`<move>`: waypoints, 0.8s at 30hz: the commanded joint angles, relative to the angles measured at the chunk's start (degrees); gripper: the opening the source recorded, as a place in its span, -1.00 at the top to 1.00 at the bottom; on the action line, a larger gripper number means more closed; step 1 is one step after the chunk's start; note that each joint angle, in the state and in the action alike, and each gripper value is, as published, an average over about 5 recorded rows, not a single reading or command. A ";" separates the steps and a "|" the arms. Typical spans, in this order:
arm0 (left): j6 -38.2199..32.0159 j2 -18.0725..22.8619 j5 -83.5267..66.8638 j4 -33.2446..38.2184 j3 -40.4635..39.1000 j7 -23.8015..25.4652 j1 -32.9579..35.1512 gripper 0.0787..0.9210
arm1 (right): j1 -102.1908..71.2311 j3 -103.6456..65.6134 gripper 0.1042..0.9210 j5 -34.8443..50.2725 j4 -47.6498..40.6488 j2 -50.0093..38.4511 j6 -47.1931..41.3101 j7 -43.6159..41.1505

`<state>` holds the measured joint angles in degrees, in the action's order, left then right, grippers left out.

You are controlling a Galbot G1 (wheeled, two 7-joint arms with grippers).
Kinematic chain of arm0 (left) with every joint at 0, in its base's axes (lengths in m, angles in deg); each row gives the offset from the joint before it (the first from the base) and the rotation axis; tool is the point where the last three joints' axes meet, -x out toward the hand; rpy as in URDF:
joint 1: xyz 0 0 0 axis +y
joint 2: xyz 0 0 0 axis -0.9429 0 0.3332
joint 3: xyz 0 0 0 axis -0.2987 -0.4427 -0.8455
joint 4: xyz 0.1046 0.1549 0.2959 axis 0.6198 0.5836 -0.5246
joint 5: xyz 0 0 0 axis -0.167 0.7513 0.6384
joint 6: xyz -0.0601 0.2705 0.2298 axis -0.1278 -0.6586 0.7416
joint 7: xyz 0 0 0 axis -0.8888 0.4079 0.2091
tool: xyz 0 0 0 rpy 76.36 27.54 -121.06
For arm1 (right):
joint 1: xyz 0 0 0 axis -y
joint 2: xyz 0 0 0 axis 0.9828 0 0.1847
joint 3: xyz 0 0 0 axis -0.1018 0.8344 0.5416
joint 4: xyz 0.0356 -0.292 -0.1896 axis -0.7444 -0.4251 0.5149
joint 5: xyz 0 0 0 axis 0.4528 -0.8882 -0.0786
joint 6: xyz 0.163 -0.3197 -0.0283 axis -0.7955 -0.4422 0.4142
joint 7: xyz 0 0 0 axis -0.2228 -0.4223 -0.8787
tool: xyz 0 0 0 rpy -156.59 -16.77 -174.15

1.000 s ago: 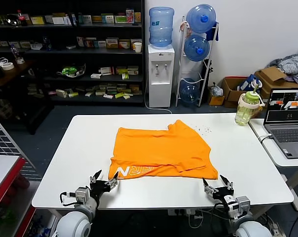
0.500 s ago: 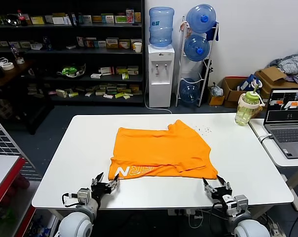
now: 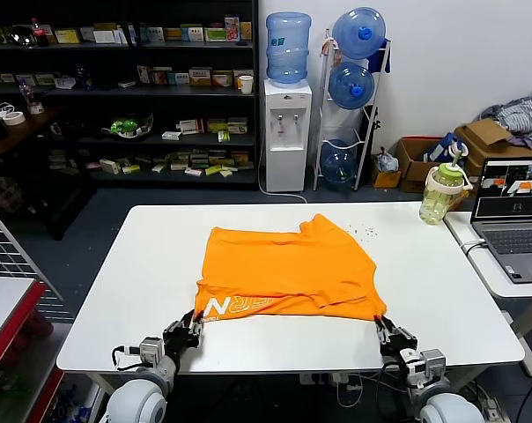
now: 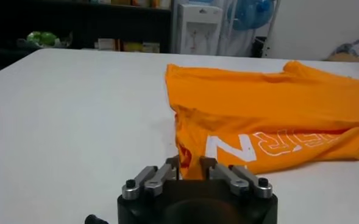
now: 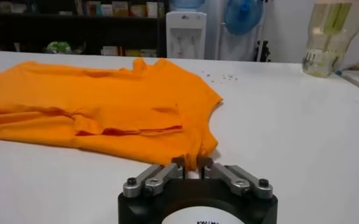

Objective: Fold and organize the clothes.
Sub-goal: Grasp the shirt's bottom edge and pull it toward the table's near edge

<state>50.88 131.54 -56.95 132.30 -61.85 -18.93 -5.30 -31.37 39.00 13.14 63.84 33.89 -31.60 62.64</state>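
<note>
Pinching T-shirt (image 3: 288, 269) near corners: left gripper (image 4: 190, 168) and right gripper (image 5: 191, 163) both clamped on hem; lift evenly, keep hem taut when folding.

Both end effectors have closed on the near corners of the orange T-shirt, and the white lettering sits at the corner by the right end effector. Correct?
Not quite. The white lettering is at the corner held by the left end effector, as the head view and left wrist view show. The right end effector grips the plain corner of the orange T-shirt. Both do look closed on the near corners.
</note>
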 commanded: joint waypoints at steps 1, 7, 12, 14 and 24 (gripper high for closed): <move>-0.08 -0.17 -0.06 0.15 0.12 -0.27 0.09 0.64 | -0.94 -0.37 0.94 0.70 1.91 -0.46 0.13 0.31; 0.27 -2.29 -1.58 4.71 1.13 -1.48 1.32 0.95 | -5.46 -2.22 0.95 1.91 6.08 -2.59 -0.16 0.75; 1.83 -5.68 -5.73 10.82 2.15 -3.23 4.63 0.97 | -11.21 -4.61 0.95 2.52 9.38 -3.94 -0.59 0.84; 2.54 -6.85 -7.45 12.85 2.51 -4.17 6.71 0.97 | -13.67 -5.21 0.95 2.53 10.57 -4.11 -0.53 0.84; 4.29 -9.32 -8.77 20.73 3.49 -7.15 19.94 0.97 | -23.37 -7.91 0.95 1.94 15.29 -3.49 0.69 1.29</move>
<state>54.29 124.27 -63.56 146.06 -58.73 -24.37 5.29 -46.45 33.11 14.98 74.93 30.87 -31.26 63.73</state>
